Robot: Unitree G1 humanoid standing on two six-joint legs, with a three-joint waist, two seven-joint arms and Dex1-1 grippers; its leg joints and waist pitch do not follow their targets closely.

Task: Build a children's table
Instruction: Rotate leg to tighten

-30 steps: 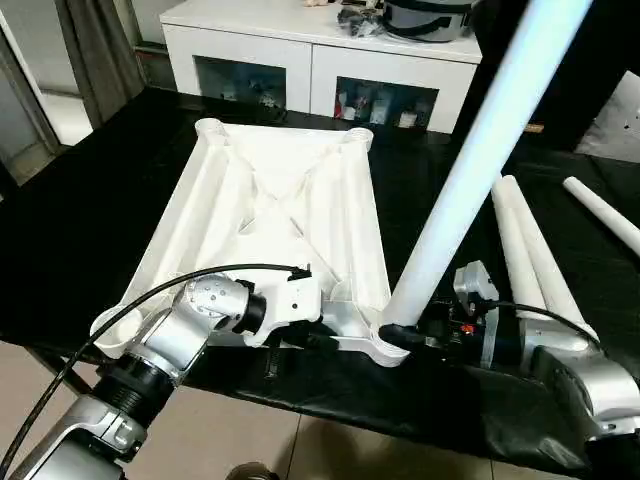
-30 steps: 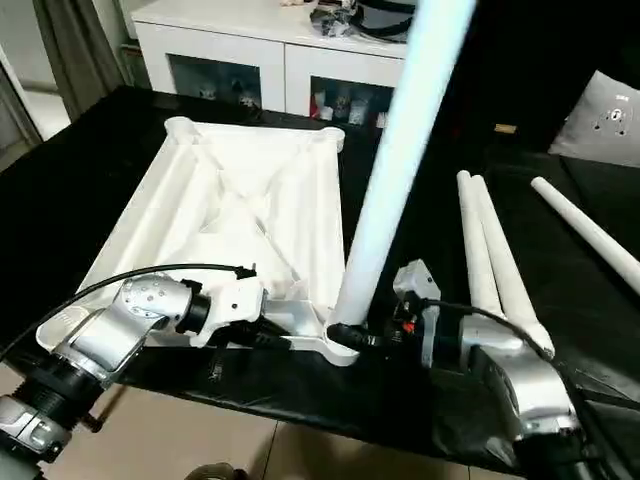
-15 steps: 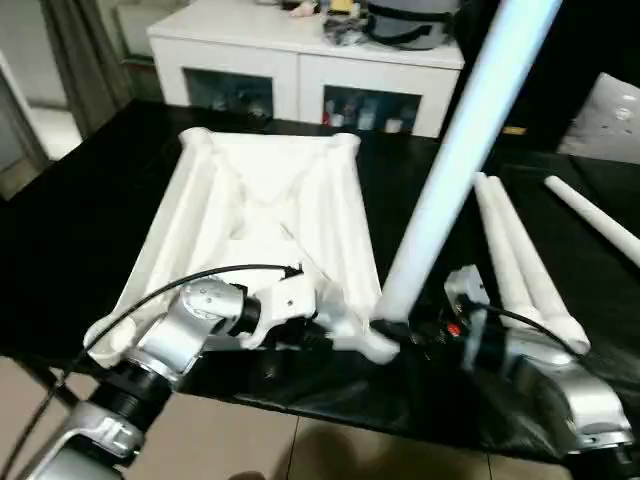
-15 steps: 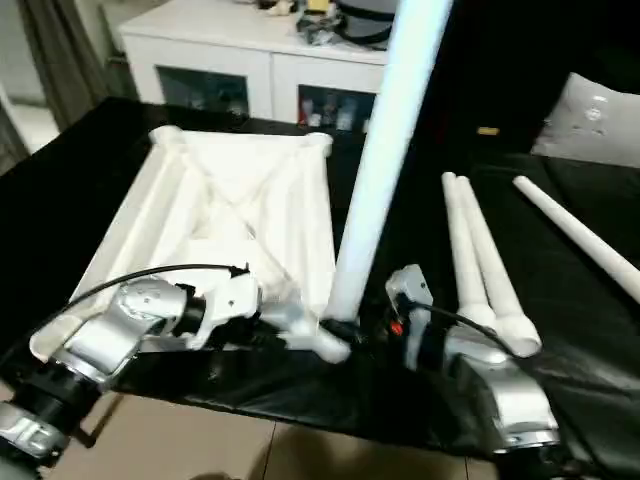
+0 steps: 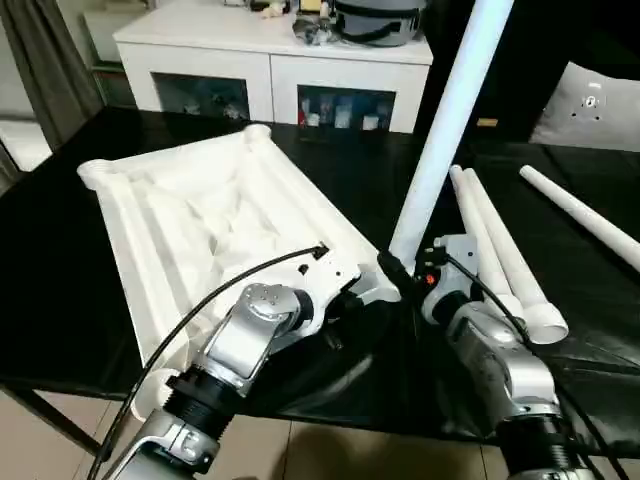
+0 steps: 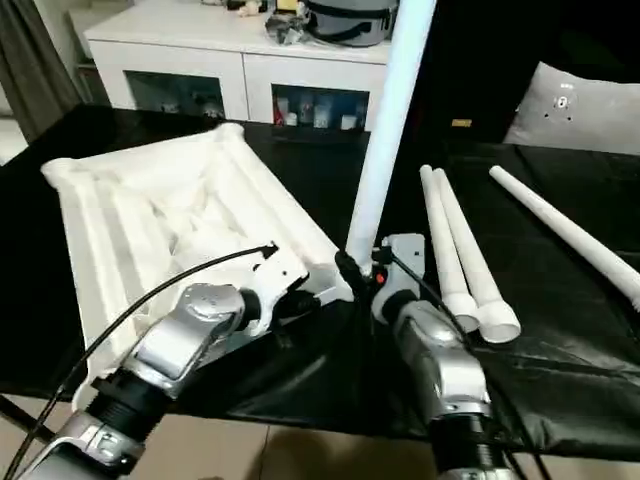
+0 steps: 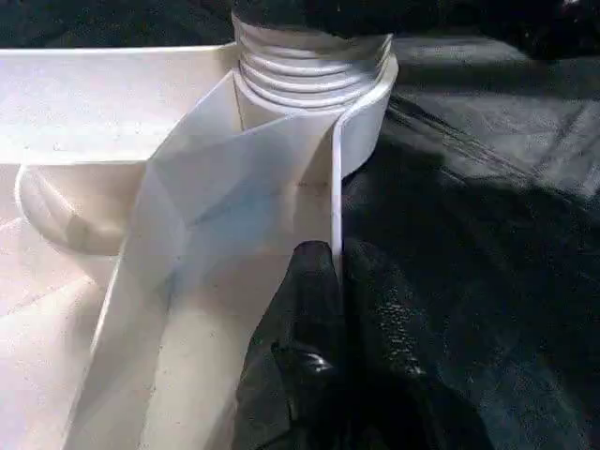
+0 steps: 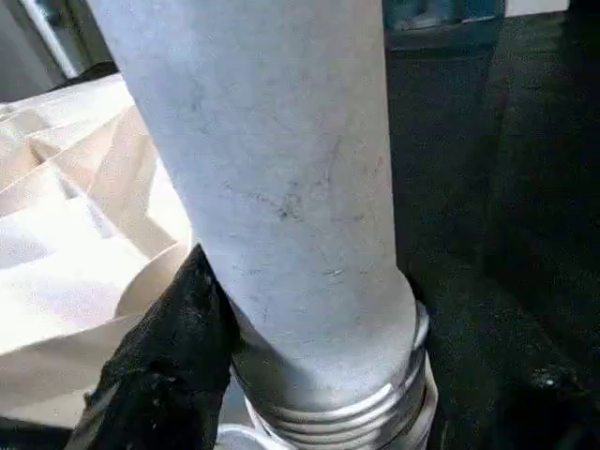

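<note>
The white table top (image 5: pixel 190 215) lies underside up on the black-covered table (image 5: pixel 60 300), set at an angle. One white leg (image 5: pixel 450 110) stands upright in its near corner socket (image 7: pixel 361 94), threads showing at the leg's base (image 8: pixel 328 412). My right gripper (image 5: pixel 397 270) is shut around the foot of this leg; one of its black fingers (image 8: pixel 173 356) presses against the side. My left gripper (image 7: pixel 339 262) is shut on the top's thin rim wall just beside that socket.
Two loose legs (image 5: pixel 495 250) lie side by side on the table to the right, and a third leg (image 5: pixel 580 215) lies further right. A white cabinet (image 5: pixel 270 70) with glass doors stands behind, and a pale cushion (image 5: pixel 590 110) is at the back right.
The table top has turned on the table, its far end swinging left. The upright leg and both grippers have stayed at the near corner. The camera has also shifted.
</note>
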